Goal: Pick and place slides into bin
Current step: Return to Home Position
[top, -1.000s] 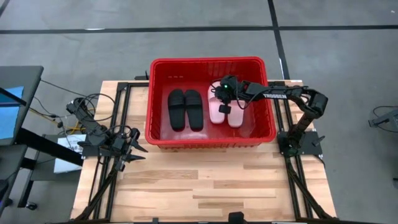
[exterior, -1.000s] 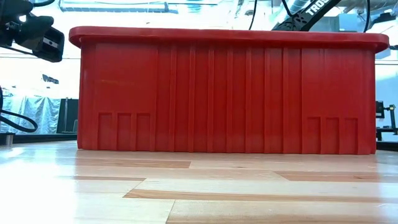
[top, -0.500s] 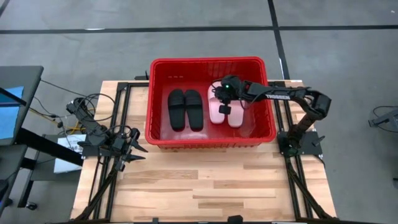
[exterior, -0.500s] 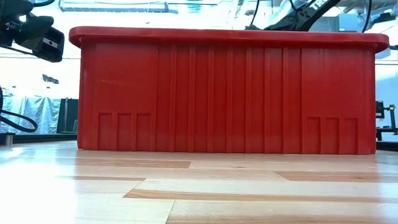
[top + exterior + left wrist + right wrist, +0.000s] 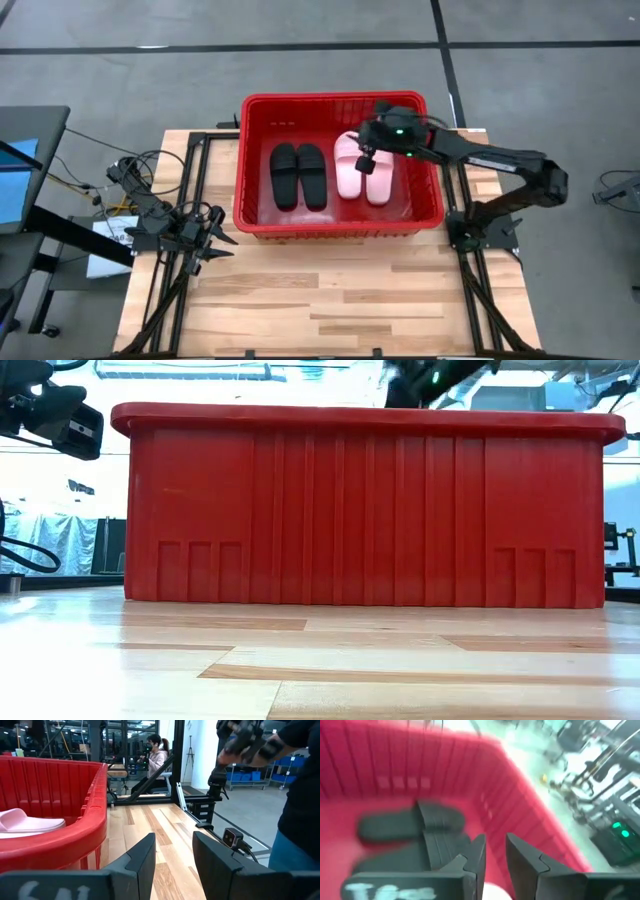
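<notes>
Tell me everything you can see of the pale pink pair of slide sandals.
The pale pink pair of slide sandals lies flat on the floor of the large red plastic bin, in its right half, side by side, apart from the matte black pair of slides on their left. They look smooth and moulded, with wide straps. The right claw hangs over them, hiding part of both.

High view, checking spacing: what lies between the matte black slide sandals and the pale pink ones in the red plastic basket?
Only bare floor of the red plastic basket separates the matte black sandals from the pale pink sandals, per the high view.
</notes>
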